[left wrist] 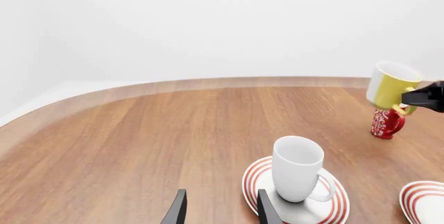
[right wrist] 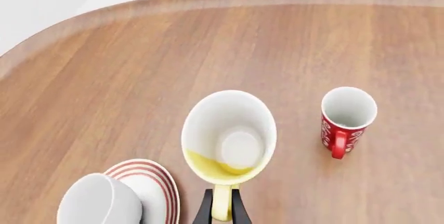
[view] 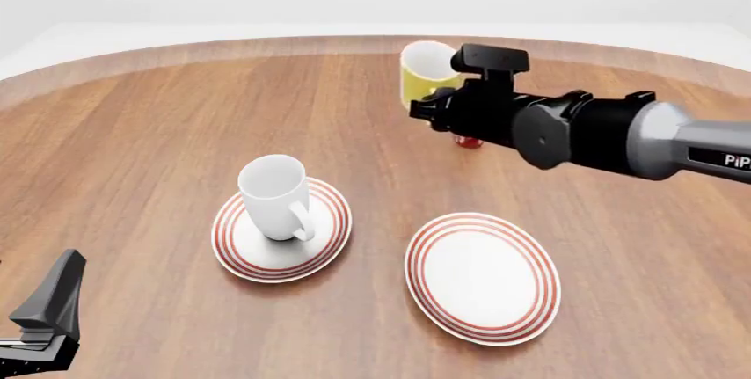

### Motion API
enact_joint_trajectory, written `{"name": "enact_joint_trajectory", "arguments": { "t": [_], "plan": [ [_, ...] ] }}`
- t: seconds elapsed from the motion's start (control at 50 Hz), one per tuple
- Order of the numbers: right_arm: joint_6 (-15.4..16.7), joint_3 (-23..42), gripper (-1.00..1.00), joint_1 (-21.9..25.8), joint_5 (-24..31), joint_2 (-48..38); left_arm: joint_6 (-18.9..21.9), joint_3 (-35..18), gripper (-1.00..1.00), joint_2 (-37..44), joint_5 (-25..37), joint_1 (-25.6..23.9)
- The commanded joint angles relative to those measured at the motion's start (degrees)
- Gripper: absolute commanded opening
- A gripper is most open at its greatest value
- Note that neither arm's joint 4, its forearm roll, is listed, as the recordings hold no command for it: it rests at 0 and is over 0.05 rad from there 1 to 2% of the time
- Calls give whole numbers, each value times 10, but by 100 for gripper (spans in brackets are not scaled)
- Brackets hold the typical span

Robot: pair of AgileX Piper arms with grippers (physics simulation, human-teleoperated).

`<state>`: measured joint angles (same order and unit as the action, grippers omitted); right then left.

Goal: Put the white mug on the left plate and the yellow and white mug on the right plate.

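Scene inventory, counted: three cups, two plates, two grippers, one wooden table.

Cups:
- One white mug: upright, standing on the left plate, handle turned toward the right plate. Largest of the three. Also visible in the left wrist view at, resting on the same plate.
- One yellow and white mug: held clear of the table, above and behind the plates, tilted slightly. Yellow outside, white inside; interior visible in the right wrist view at.
- One red-and-white patterned cup: upright on the table, just beside the raised mug, with a red handle showing in both wrist views. Mostly hidden behind the right arm in the front view; only a small red portion visible at.

Plates:
- Two alike, white with red concentric rings. Left plate occupied by the white mug. Right plate bare, lying near the left plate but not touching it.

Grippers:
- Right gripper: clamped on the yellow handle of the yellow and white mug, fingers pressed to either side of the handle. Seen from the front at, reaching in from the right side over the far half of the table.
- Left gripper: fingers spread apart, grasping nothing, positioned low at the near left of the table, well apart from the white mug. Partly visible at the lower left corner of the front view.
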<state>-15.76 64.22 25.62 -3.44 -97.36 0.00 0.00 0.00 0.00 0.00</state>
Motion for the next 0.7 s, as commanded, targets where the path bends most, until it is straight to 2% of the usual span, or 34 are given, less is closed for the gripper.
{"name": "enact_joint_trajectory", "arguments": {
  "t": [0.02,0.7],
  "plan": [
    [0,-36,-100,2,-3,53,0,0,100,0,0,0],
    [1,-156,-100,17,28,219,0,0,100,0,0,0]
  ]
}}
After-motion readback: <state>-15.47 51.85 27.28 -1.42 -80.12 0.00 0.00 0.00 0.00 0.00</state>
